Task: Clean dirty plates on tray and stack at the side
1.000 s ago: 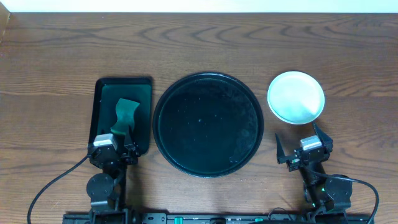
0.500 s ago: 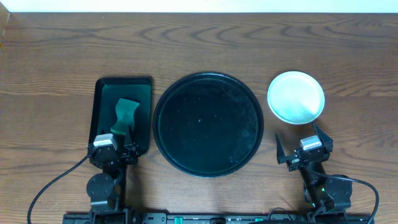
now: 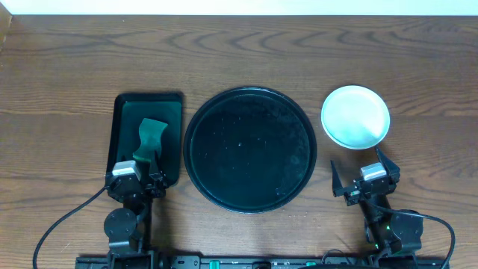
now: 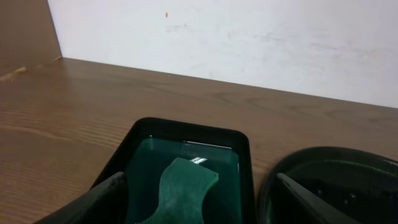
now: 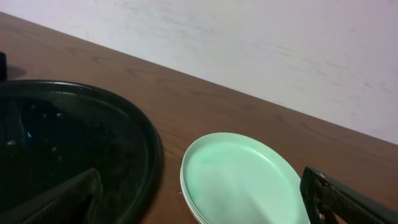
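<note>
A mint-green plate is being seen right of the tray. Left gripper and right gripper are being held spread, empty.

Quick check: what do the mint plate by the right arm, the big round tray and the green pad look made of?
Plate: pale mint, smooth, soft sheen, thin rim; probably plastic or melamine, glazed ceramic possible. Round tray: glossy black with reflections and fine speckles, likely plastic. Green pad: matte, wavy-cut, looks like sponge foam.
</note>
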Controlling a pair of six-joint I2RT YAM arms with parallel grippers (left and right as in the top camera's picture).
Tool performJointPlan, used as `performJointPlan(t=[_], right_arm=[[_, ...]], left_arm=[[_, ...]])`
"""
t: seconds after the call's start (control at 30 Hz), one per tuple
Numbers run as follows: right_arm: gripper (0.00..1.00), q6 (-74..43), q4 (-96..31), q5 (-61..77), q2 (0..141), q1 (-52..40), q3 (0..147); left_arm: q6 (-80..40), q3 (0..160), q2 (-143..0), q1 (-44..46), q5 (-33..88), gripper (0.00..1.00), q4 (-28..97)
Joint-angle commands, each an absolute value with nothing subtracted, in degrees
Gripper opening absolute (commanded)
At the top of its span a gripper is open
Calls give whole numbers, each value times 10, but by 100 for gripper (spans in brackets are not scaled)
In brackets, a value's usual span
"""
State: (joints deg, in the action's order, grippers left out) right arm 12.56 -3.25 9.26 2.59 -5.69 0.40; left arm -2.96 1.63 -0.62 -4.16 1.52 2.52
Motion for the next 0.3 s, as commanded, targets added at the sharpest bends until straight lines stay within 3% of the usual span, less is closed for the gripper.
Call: performJointPlan(t=[0.0,0.27], right_arm=[[99,123,-35,97,25,-53,3],[99,123,-34,97,25,-53,3]], left_arm=[[-30,2,-2,-42,2,73,41],[-30,2,-2,-42,2,73,41]])
